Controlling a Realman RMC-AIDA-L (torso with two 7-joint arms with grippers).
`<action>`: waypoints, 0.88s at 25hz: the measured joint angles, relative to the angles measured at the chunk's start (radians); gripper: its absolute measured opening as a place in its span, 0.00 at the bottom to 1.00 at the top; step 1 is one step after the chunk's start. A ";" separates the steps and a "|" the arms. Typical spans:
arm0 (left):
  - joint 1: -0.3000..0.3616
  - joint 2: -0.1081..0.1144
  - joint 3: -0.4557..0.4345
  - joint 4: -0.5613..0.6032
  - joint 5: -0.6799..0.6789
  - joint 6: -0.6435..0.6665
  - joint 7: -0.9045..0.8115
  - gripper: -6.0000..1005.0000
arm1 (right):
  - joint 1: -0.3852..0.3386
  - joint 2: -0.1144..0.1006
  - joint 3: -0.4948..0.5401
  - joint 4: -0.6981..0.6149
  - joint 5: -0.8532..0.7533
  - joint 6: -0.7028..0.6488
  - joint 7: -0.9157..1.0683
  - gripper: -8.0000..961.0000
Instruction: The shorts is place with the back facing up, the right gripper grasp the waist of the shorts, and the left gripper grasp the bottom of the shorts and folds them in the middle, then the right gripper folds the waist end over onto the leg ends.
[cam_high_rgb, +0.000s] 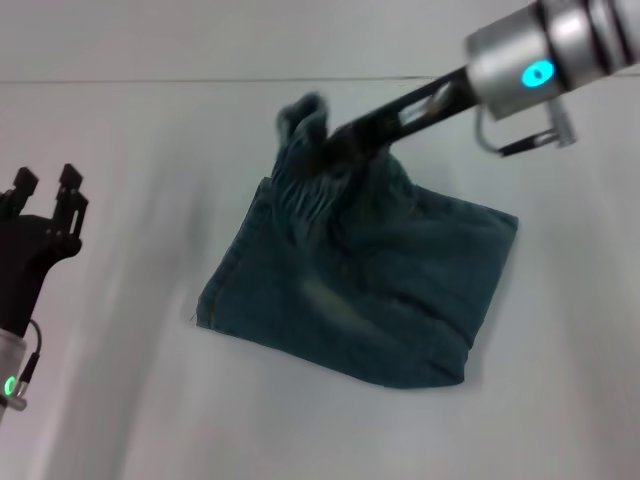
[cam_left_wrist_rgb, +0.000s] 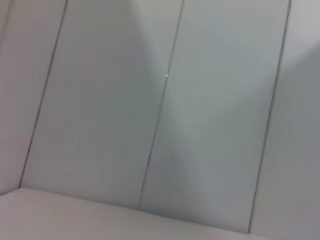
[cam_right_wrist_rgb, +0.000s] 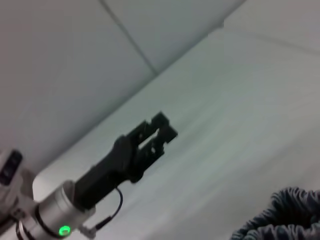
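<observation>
While the shorts (cam_high_rgb: 360, 290) lie folded on the white table (cam_high_rgb: 120, 420), we see the right gripper (cam_high_rgb: 335, 138) reaching in from the far right, its fingers pinched onto the gathered waist (cam_high_rgb: 305, 135) and holding that end up off the surface. The rest of the dark denim spreads out below it as a rough square, its near edge flat on the table and its right corner pointing toward the right side. In the right wrist view we catch only a ruffled bit of the elastic waist (cam_right_wrist_rgb: 280, 220) at the edge of the picture.

Our left gripper (cam_high_rgb: 45, 190) stands well apart from the shorts, at the left edge of the scene, raised above the table with nothing in it. Its two black fingers (cam_high_rgb: 70, 180) point up and away with a narrow gap between them, and the right wrist view shows the same gripper (cam_right_wrist_rgb: 162, 127) empty. The left wrist view takes in only panelled wall (cam_left_wrist_rgb: 160, 120) and a strip of white table.
</observation>
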 joint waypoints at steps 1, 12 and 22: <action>0.002 0.000 -0.001 0.002 0.000 0.000 -0.001 0.52 | 0.008 0.010 -0.023 0.006 0.000 0.009 -0.002 0.11; 0.004 -0.002 0.000 0.003 0.005 -0.011 -0.003 0.52 | -0.025 0.030 -0.058 -0.003 0.011 0.033 -0.049 0.31; -0.012 0.019 0.153 0.157 0.038 0.043 -0.261 0.52 | -0.240 0.037 0.028 -0.103 0.140 -0.045 -0.278 0.83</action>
